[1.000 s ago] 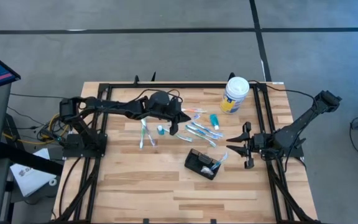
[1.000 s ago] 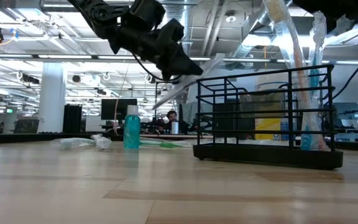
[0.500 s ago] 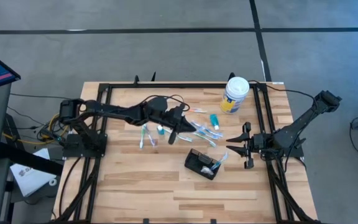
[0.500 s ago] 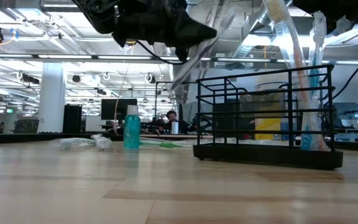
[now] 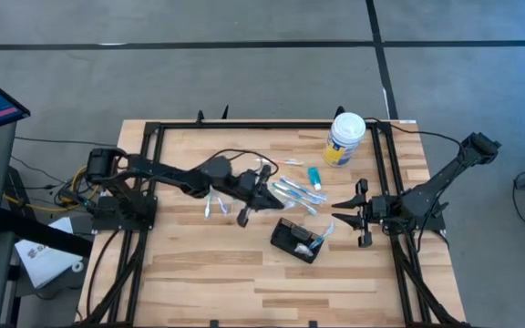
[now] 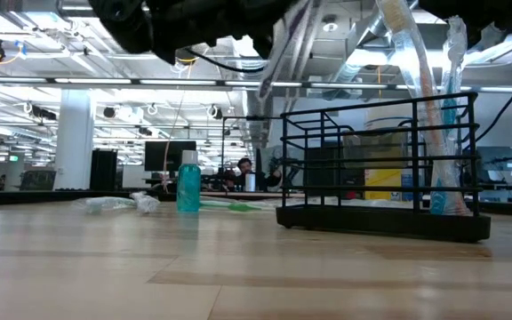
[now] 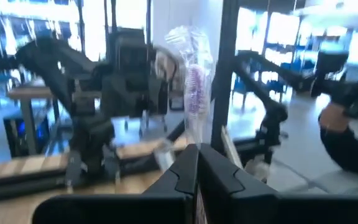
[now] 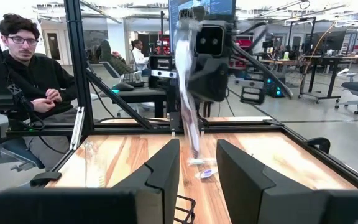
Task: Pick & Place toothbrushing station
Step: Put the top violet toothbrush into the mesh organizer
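Observation:
The toothbrushing station (image 5: 296,240) is a black wire rack on the table right of the middle. Wrapped toothbrushes (image 6: 419,80) stand in it. My left gripper (image 5: 262,189) hovers just left of and beyond the station, pointing level toward the right arm. It is shut on a toothbrush (image 7: 193,93) with purple bristles in a clear wrapper. The toothbrush also shows in the right wrist view (image 8: 189,106) and in the low view (image 6: 293,44). My right gripper (image 5: 335,211) waits open at the table's right side, right of the station. My left gripper pinches the wrapped toothbrush's handle (image 7: 196,140), below the bristled head, between its two shut fingers. The fingers come in level and lie across the toothbrush. It stands nearly upright, head up, lifted clear of the table, its lower end (image 8: 196,149) hanging below the fingers.
Several loose wrapped toothbrushes (image 5: 293,191) and a small teal bottle (image 5: 314,176) lie beyond the station. More toothbrushes (image 5: 213,199) lie to its left. A white-lidded, yellow-labelled tub (image 5: 344,138) stands at the far right. A seated person (image 8: 27,68) is beyond the table's left side.
My left gripper has moved toward the table's near edge and the station, rising a little, and has tipped up from pointing downward to level. It stays shut on the toothbrush, which has swung from a low slant to nearly upright.

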Tool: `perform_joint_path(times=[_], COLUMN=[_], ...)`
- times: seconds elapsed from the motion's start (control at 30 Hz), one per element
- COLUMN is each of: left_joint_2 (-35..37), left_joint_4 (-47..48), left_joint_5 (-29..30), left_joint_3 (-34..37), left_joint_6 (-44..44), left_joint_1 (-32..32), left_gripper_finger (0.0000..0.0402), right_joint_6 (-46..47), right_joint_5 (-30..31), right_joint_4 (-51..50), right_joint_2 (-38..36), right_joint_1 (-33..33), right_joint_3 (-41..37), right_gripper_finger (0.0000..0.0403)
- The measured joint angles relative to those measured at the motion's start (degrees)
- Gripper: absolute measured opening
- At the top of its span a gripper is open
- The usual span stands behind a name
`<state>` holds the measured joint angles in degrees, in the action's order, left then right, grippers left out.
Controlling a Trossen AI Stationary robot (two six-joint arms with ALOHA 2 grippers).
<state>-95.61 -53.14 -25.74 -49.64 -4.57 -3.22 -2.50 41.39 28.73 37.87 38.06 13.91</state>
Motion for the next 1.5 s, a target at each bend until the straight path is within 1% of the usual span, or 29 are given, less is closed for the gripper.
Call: perform_joint_path(times=[0.17,0.27,0.5,0.83,0.93,1.17,1.5], left_joint_2=[0.00,0.02,0.02,-0.04,-1.76,-8.82,-13.31], left_joint_4=[-13.07,-17.92,-21.33,-22.99,-25.09,-36.85,-36.77], left_joint_5=[0.20,1.82,5.86,6.07,6.06,6.08,6.45], left_joint_3=[5.32,7.37,9.28,9.26,9.23,9.23,5.22], left_joint_6=[-0.47,-0.25,4.00,4.76,5.61,4.22,4.25], left_joint_1=[1.63,2.87,5.32,6.09,6.32,6.62,7.12], left_gripper_finger=[0.0001,0.0001,0.0001,0.0001,0.0001,0.0001,0.0001], right_joint_6=[0.00,0.00,0.00,0.00,0.00,1.03,1.03], right_joint_5=[0.01,0.02,0.02,0.02,0.02,0.02,0.02], right_joint_4=[0.26,0.44,0.44,0.44,0.46,0.44,0.44], right_joint_2=[0.01,-0.01,0.02,0.02,0.02,0.02,0.02], right_joint_1=[-0.02,-0.01,-0.02,0.00,-0.01,-0.02,-0.02], right_joint_3=[0.00,0.00,0.00,0.00,0.00,0.00,0.00], right_gripper_finger=[0.0098,0.0098,0.0098,0.0098,0.0098,0.0098,0.0098])
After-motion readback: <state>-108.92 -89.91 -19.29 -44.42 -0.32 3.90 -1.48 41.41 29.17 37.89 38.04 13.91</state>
